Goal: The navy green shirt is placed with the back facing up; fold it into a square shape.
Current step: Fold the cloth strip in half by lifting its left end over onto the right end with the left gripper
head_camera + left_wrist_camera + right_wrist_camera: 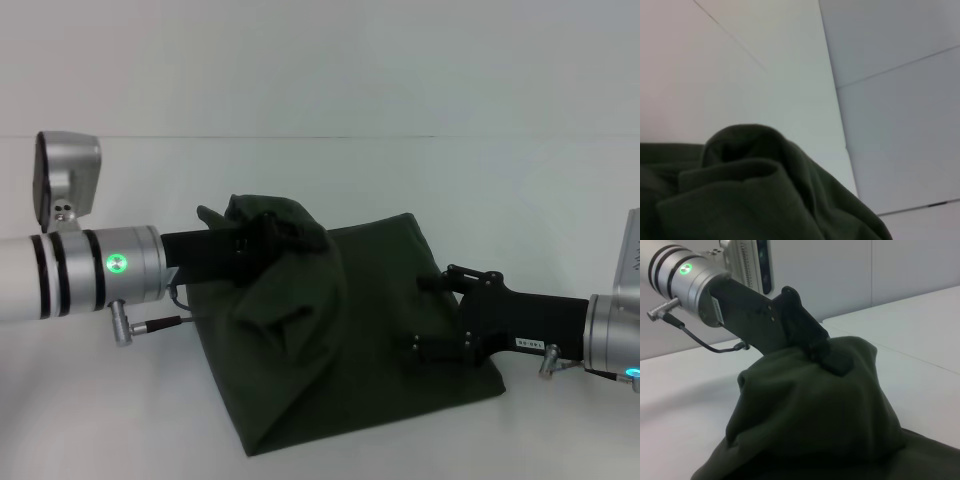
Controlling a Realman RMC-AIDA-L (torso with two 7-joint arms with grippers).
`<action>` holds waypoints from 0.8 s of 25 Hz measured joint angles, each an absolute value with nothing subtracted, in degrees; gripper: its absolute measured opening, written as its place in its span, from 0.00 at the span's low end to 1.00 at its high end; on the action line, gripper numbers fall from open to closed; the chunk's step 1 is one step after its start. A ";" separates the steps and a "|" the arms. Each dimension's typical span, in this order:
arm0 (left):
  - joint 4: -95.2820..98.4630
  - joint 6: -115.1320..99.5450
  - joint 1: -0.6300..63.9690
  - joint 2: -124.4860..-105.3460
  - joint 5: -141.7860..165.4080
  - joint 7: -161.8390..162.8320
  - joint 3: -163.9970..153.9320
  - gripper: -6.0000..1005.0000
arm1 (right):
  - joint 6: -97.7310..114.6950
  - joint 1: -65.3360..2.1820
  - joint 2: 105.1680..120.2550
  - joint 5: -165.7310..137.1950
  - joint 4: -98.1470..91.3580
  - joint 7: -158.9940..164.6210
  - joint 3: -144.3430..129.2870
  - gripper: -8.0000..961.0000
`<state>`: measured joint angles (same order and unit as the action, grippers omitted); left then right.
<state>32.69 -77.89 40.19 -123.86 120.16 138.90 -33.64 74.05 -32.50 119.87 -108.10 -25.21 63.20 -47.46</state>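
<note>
Left hand (285, 238) grasps a raised fold of navy green shirt (370, 330) (no print); right hand (432, 315) state unclear.

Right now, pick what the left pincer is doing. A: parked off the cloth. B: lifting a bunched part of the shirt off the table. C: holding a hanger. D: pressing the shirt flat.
B: the left pincer grips raised, bunched navy green shirt cloth.

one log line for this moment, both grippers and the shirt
left gripper: shut on dark olive-green cloth shirt, lifting a bunched fold | right gripper: low on shirt's right side | shirt: partly folded
</note>
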 joint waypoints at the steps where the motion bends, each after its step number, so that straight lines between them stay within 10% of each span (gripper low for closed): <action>1: 32.75 -78.09 39.71 -123.86 119.34 138.85 -33.58 0.09 | 74.05 -32.47 119.84 -108.10 -25.24 63.22 -47.46 0.96; 20: 23.40 -70.14 41.58 -124.48 111.11 128.16 -36.86 0.09 | 74.30 -31.62 119.79 -108.11 -25.67 63.44 -47.39 0.96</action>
